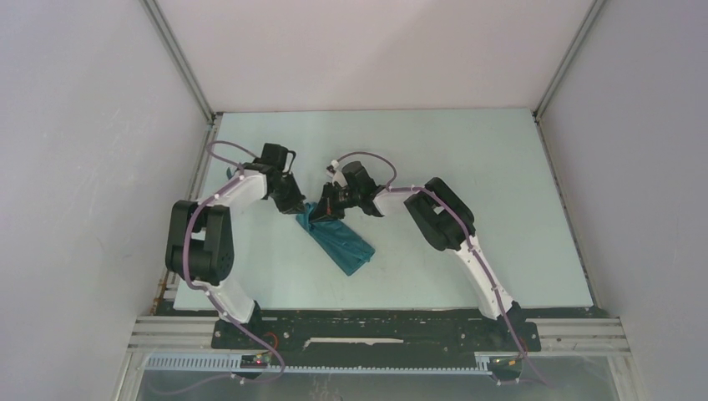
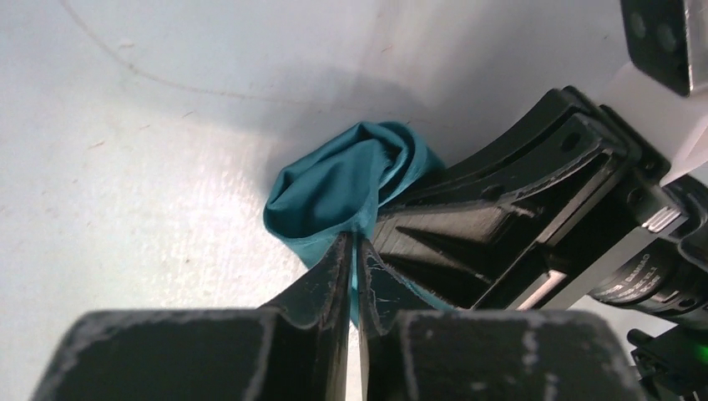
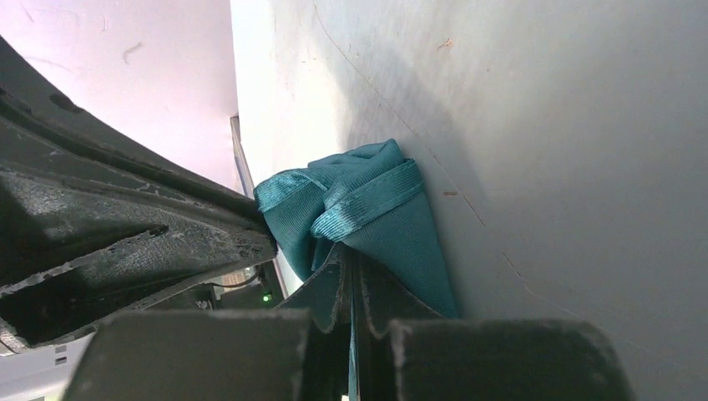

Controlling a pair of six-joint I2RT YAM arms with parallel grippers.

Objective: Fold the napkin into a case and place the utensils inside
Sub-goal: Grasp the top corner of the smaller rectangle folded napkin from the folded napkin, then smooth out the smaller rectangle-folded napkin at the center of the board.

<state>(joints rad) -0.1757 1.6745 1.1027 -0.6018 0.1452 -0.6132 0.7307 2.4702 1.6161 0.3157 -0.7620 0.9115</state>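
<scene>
End effectors meet mid-scene: left end effector (image 2: pixel 354 246) and right end effector (image 3: pixel 351 261) each pinch, nearly closed, the bunched far end of the napkin (image 1: pixel 344 244). The soft teal cloth with a ribbed hem lies as a narrow diagonal oblong on the pale, matte, faintly scratched surface (image 1: pixel 484 209), between plain white walls (image 1: pixel 83 125).

a pale, mint-tinted table (image 1: pixel 484 167) forms the floor of a white enclosure, shut in by a plain back wall (image 1: pixel 376 50), a left wall (image 1: pixel 83 150) and a right wall (image 1: pixel 651 167), with slim aluminium posts (image 1: pixel 178 63) running up the two back corners. seen close up, the tabletop carries a fine curved scratch (image 2: pixel 134 73). along the near edge lie a black plate (image 1: pixel 376 332), silver aluminium rails (image 1: pixel 584 334) and a slotted grey cable duct (image 1: pixel 359 364).
</scene>
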